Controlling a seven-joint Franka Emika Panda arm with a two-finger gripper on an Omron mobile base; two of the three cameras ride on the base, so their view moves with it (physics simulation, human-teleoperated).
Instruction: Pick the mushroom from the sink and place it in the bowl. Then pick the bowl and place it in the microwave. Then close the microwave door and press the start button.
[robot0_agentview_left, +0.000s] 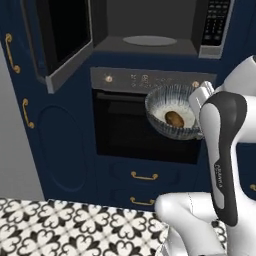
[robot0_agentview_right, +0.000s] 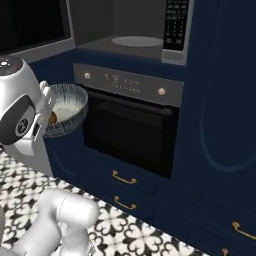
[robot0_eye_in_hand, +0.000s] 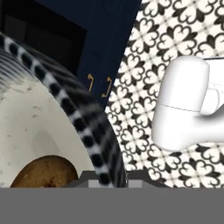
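The bowl (robot0_agentview_left: 172, 117) is held up in the air in front of the oven (robot0_agentview_left: 145, 122), and its rim at the 3 o'clock side in the left base view is clamped by the pincer (robot0_agentview_left: 200, 102); in the hand view the striped rim (robot0_eye_in_hand: 76, 118) is seen running down between the fingertips, so the pincer is closed on the bowl. The mushroom (robot0_agentview_left: 174, 118) is seen lying in the pale inside of the bowl, near the gripped edge; in the hand view it is found at 7 o'clock, just inside the rim. In the right base view the bowl (robot0_agentview_right: 67, 110) is shown at 9 o'clock, partly hidden by the wrist.

The microwave (robot0_agentview_left: 150, 30) is set above the oven, at 12 o'clock from the bowl. Its door (robot0_agentview_left: 62, 37) is swung open to the left, and the round turntable (robot0_agentview_left: 150, 40) is seen bare in the cavity. The keypad (robot0_agentview_left: 216, 22) is placed at the right edge.

The arm is raised from the base, with the forearm upright and the hand turned sideways toward the bowl.
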